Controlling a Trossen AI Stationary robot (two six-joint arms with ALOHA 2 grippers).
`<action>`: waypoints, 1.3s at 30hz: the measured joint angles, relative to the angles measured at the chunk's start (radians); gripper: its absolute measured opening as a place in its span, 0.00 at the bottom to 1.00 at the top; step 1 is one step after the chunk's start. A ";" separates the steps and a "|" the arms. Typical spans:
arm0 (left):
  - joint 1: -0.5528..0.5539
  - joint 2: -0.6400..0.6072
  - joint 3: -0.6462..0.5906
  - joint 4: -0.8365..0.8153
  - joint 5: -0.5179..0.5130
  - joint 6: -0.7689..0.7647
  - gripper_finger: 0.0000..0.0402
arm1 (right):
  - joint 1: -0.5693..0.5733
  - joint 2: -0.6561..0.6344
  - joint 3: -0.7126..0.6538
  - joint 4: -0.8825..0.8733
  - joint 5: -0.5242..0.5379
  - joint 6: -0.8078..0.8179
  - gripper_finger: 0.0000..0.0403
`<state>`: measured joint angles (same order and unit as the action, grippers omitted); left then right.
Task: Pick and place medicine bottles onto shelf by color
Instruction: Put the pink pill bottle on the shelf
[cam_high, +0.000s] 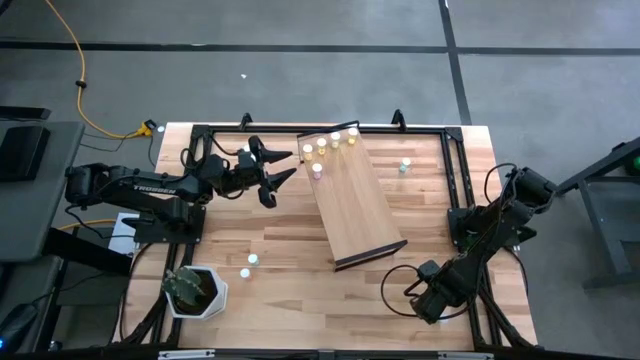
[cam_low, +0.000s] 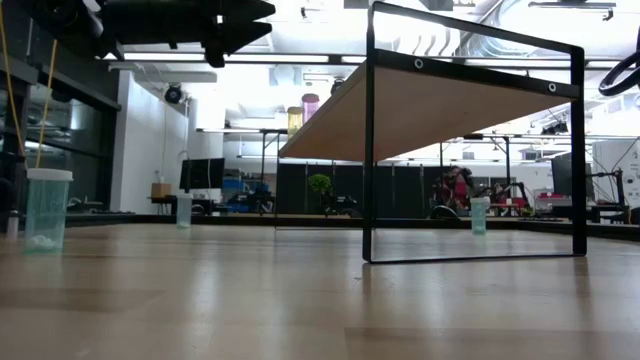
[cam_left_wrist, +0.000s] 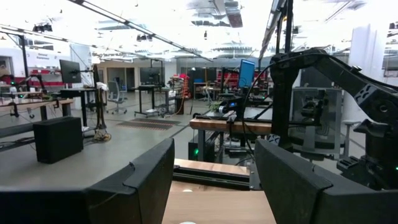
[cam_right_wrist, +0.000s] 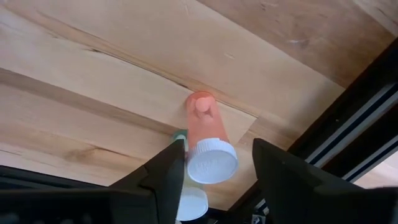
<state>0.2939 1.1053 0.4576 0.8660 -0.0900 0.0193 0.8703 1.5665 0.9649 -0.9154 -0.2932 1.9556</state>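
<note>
Left gripper (cam_high: 277, 176): we see it open, empty — just beside the tilted light-wood shelf (cam_high: 352, 196).
Right gripper (cam_right_wrist: 214, 163): open over a pink white-capped bottle (cam_right_wrist: 206, 140).

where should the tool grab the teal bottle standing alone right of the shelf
Grip the teal bottle across its round body just under the white cap, coming straight down. It stands upright on open table, clear of the shelf, leaving room on both sides.
</note>
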 joint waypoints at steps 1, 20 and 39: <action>0.000 0.000 0.000 0.000 0.000 0.000 0.53 | 0.000 0.000 0.000 0.000 0.000 0.000 0.42; 0.000 0.000 0.000 0.000 0.000 0.000 0.53 | -0.029 -0.004 0.029 -0.054 -0.014 -0.217 0.27; 0.000 0.000 0.000 0.000 0.001 -0.008 0.53 | -0.145 -0.128 0.505 -0.101 0.436 -0.830 0.27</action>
<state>0.2939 1.1053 0.4576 0.8658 -0.0895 0.0115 0.7253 1.4387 1.4703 -1.0161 0.1424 1.1255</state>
